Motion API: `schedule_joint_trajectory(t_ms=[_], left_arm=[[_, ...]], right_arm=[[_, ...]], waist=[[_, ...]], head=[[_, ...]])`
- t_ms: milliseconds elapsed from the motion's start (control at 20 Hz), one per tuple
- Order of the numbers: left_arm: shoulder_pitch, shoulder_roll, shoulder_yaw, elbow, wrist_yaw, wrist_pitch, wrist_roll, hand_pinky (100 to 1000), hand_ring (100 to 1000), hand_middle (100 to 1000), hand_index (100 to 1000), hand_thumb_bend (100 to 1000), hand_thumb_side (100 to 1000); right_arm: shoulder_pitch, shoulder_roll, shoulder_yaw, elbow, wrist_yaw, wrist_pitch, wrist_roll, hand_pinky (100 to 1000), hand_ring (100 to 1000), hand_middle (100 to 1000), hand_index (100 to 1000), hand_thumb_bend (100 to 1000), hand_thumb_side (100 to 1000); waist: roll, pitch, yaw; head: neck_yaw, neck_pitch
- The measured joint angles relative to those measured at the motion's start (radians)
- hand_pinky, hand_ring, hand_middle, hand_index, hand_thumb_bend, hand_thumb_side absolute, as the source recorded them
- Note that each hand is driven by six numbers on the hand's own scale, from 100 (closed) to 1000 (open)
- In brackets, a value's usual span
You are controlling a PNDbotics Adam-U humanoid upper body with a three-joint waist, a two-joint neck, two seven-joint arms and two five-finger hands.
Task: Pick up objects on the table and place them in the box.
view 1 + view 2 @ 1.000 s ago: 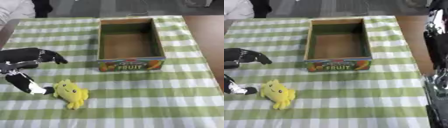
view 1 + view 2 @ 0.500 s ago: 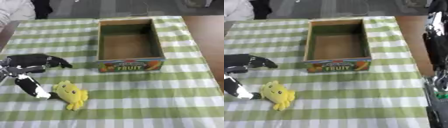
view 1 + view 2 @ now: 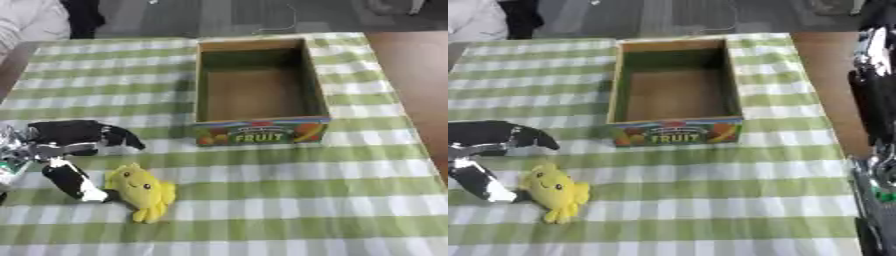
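I see one yellow plush toy (image 3: 140, 190), lumpy with a small smiling face and stubby limbs, lying on the green-and-white checked surface (image 3: 289, 200) near its front left, well short of the single open cardboard box (image 3: 258, 90) labelled FRUIT, which sits upright and empty. My left robot hand (image 3: 74, 150) hovers low beside the toy, spread open with its fingers (image 3: 114, 136) pointing toward the box and its thumb (image 3: 77, 183) angled down just beside the toy's left edge. Only dark arm parts show at the right edge, so I cannot tell the right robot hand's state.
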Motion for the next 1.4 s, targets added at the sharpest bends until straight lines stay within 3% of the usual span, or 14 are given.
schedule_joint_trajectory(t_ms=[700,900,1250,1400], left_arm=[[-0.007,-0.022,-0.038,0.017,-0.033,-0.008,0.008,872,845,826,903,419,434],[-0.007,-0.023,-0.04,0.021,-0.036,-0.007,0.007,867,837,786,893,394,439],[-0.008,-0.03,-0.041,0.022,-0.04,-0.005,0.005,827,772,628,793,337,436],[-0.008,-0.03,-0.041,0.018,-0.04,-0.006,0.006,811,754,605,770,311,435]], right_arm=[[-0.002,0.005,0.0,0.0,-0.002,-0.001,0.001,803,888,548,843,100,570],[-0.002,0.007,0.0,0.0,-0.004,-0.001,0.001,803,888,548,844,100,570],[-0.002,0.007,0.0,0.0,-0.005,-0.002,0.002,805,889,548,846,100,569],[-0.001,0.007,0.0,0.0,-0.006,-0.002,0.002,805,889,548,846,100,569]], waist=[[0.0,0.0,-0.003],[-0.001,0.001,-0.005],[-0.001,0.002,-0.005],[-0.001,0.002,-0.005]], head=[[0.003,-0.002],[0.004,-0.004],[0.004,-0.004],[0.005,-0.004]])
